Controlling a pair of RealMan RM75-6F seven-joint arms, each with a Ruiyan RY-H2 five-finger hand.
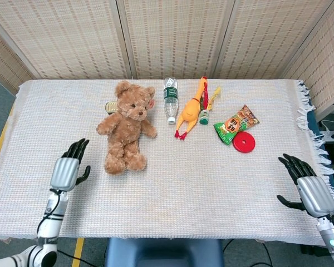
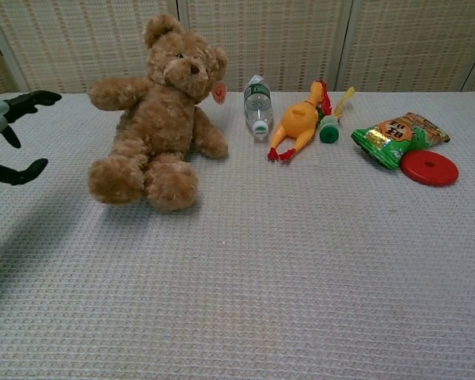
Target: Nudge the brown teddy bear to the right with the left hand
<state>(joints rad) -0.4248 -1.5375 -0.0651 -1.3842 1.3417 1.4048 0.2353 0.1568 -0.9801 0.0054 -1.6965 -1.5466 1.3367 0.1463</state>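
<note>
The brown teddy bear (image 1: 126,127) sits on the bench (image 1: 172,194) leaning toward the water bottle (image 1: 170,99), its head just beside the bottle's left side. My left hand (image 1: 66,169) is off it, well apart to the left, released with fingers spread. I judge the nudge done, or near enough; all that's left is deciding whether it needs another push. My right hand (image 1: 307,186) hangs open at the bench's right edge, holding nothing.

The brown teddy bear (image 2: 160,127) sits leaning right, apart from the spread left robot hand (image 2: 4,142).
</note>
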